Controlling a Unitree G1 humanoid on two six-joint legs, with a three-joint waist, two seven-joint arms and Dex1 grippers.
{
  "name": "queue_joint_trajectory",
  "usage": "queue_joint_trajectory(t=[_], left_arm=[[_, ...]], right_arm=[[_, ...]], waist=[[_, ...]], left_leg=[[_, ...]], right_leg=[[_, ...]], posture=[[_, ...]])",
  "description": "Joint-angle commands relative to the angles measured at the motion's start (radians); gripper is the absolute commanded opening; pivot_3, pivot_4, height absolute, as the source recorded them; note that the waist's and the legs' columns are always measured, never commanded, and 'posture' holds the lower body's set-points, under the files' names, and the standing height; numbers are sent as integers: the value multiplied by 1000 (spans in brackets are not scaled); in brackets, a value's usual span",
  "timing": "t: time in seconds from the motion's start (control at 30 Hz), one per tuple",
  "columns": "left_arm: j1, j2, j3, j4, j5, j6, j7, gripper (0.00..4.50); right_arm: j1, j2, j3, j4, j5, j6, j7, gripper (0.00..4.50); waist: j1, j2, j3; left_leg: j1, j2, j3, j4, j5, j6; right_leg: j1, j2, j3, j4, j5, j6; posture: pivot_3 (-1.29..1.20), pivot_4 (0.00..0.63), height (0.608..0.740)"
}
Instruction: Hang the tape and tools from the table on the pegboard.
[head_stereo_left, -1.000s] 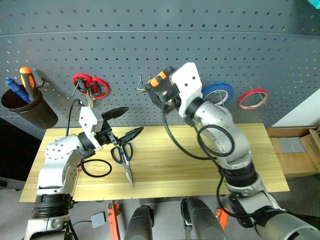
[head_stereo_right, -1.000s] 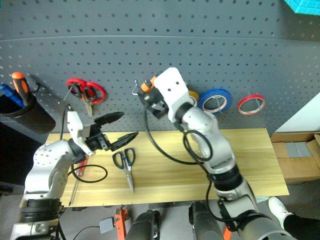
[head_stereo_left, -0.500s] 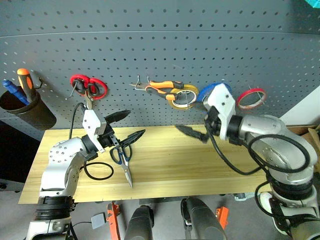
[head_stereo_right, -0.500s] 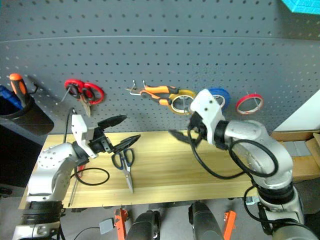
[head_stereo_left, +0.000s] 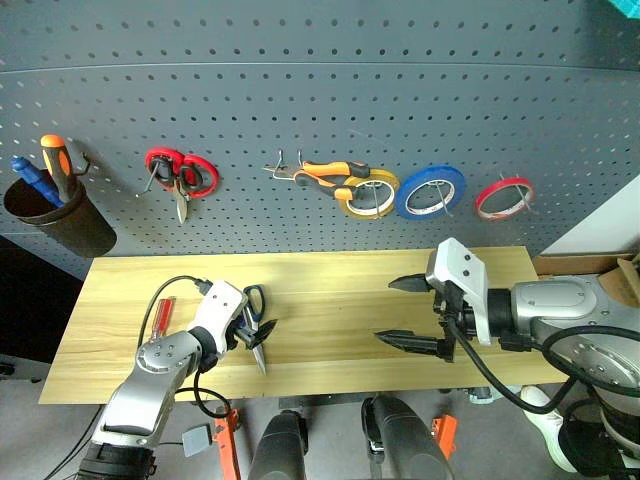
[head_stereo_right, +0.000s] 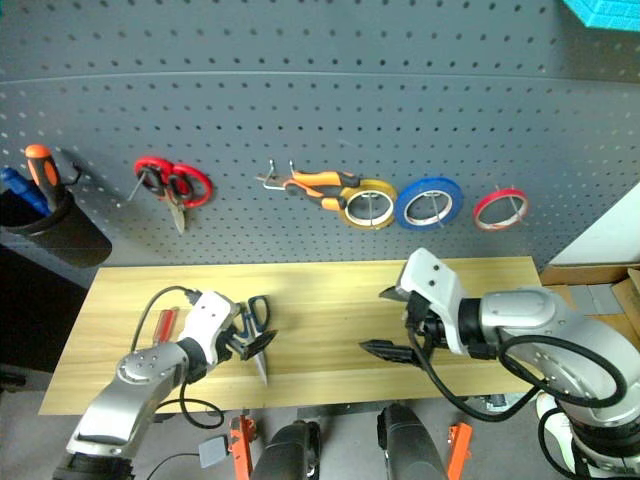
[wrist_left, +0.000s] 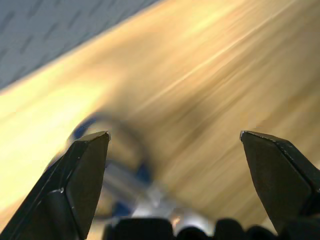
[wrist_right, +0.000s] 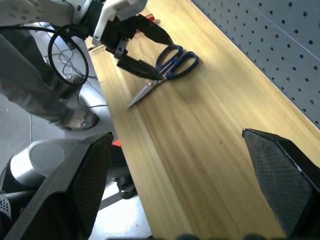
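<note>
Both pincers released, low over the table.

My left pincer (head_stereo_left: 258, 333) gapes over the blue scissors (head_stereo_left: 254, 322) on the table (head_stereo_left: 330, 300); my right pincer (head_stereo_left: 408, 313) gapes empty. Screwdriver (head_stereo_left: 160, 318) lies leftward. Pliers (head_stereo_left: 322, 174) and red tape (head_stereo_left: 503, 197) hang on the pegboard (head_stereo_left: 320, 100).

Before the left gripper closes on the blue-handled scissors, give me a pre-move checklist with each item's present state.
1. Left gripper open: ok.
2. Its fingers astride the blue-handled scissors on the table: ok.
3. Right gripper open, empty, clear of the scissors: ok.
4. Pliers and red tape already on the pegboard: ok.
5. Screwdriver hung: not ok, lying on the table.
6. Free hook for the scissors: cannot tell.
</note>
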Motion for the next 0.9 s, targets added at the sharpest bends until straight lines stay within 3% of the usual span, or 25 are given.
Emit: queue_joint_trajectory(t=[0.03,0.17,0.27,0.4,0.63,0.9], left_arm=[[44,-5,24,-185,-9,160,51,4500],[72,-4,31,-294,14,304,114,4500],[62,-58,56,-325,-11,431,161,4500],[16,-228,130,-335,-11,621,286,4500],[-31,-322,139,-273,14,685,382,4500],[-107,-386,120,-143,42,625,454,4500]], right_arm=[[-5,-29,25,-2,15,-55,28,4481],[-13,-55,69,32,4,-110,65,4481],[-29,-63,99,55,0,-144,87,4481],[-79,-46,142,97,-6,-172,102,4481],[-118,17,138,129,78,-118,93,4481],[-94,39,156,91,115,-97,57,4481]], waist=[[1,-1,2],[4,-2,6],[6,-2,11],[13,-5,20],[34,-9,37],[46,-8,43]], left_leg=[[0,0,0,0,0,0],[0,0,0,-1,0,0],[0,0,0,-1,0,0],[-1,0,0,0,0,0],[-1,1,-2,0,0,0],[-3,0,-2,0,0,0]], right_leg=[[0,0,0,0,0,0],[0,1,0,-1,0,0],[0,1,0,-1,0,0],[0,1,0,-1,0,1],[0,2,0,-1,1,0],[0,0,-1,-6,1,1]], posture=[[-99,288,740],[-70,297,740],[-58,303,740],[-50,316,740],[-47,339,740],[-55,346,740]])
